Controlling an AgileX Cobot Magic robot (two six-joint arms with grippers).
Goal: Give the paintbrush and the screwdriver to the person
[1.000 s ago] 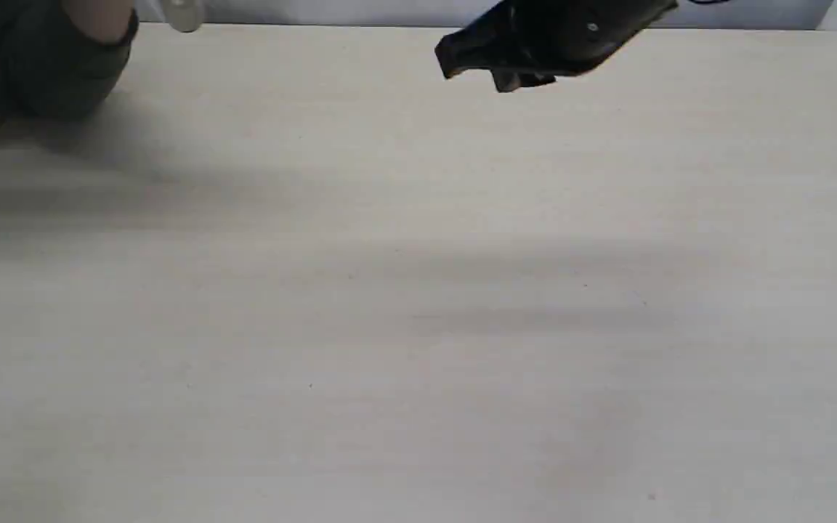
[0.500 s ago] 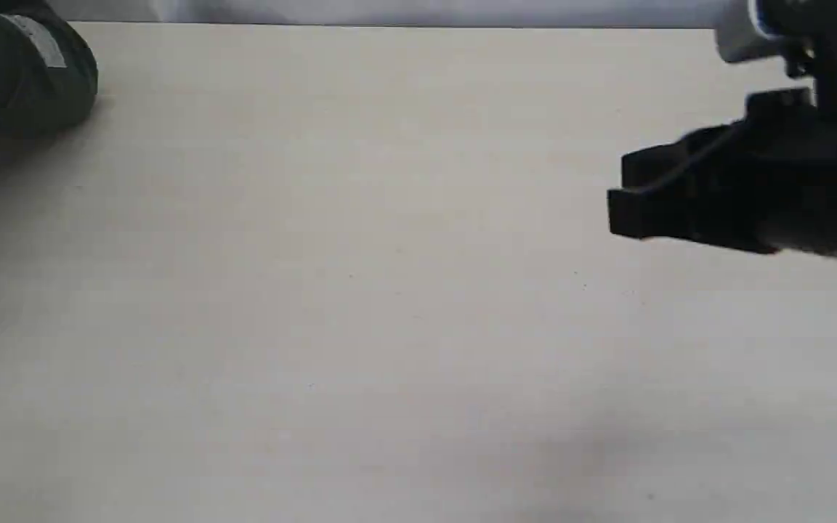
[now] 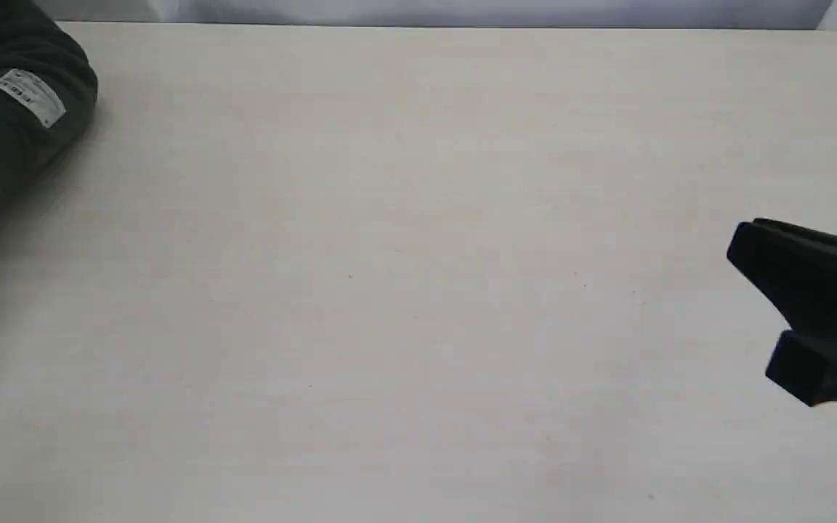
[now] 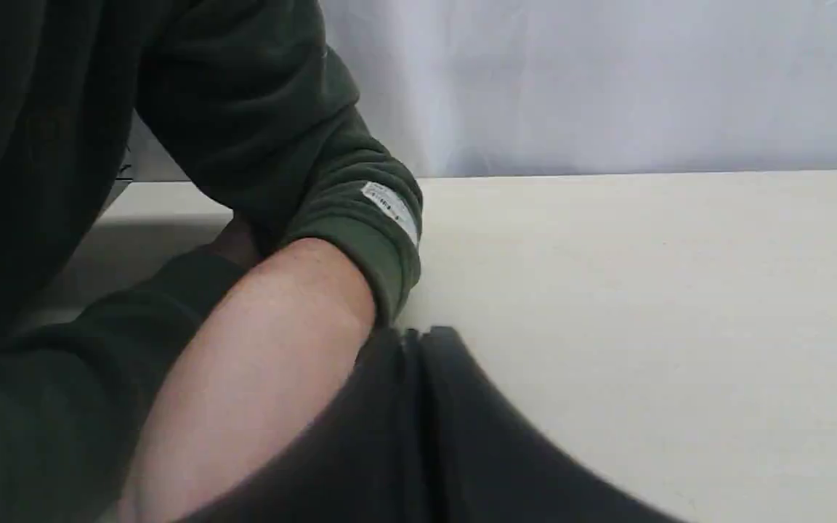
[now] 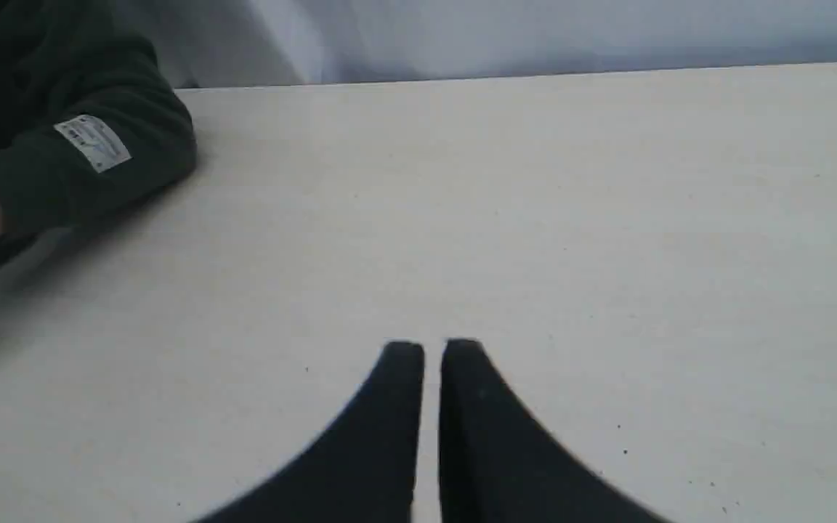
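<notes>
Left claw (image 4: 414,335): fingers pressed together on nothing, just beside the person (image 4: 266,349), whose bare forearm lay at the table's (image 3: 418,218) far left corner | right claw (image 5: 433,349): fingers all but together, a bare slit between, gripping nothing, over the table's right side

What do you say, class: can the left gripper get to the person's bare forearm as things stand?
Probably yes. In the left wrist view the left gripper, fingers shut and empty, is right next to the bare forearm, with nothing between them.
</notes>
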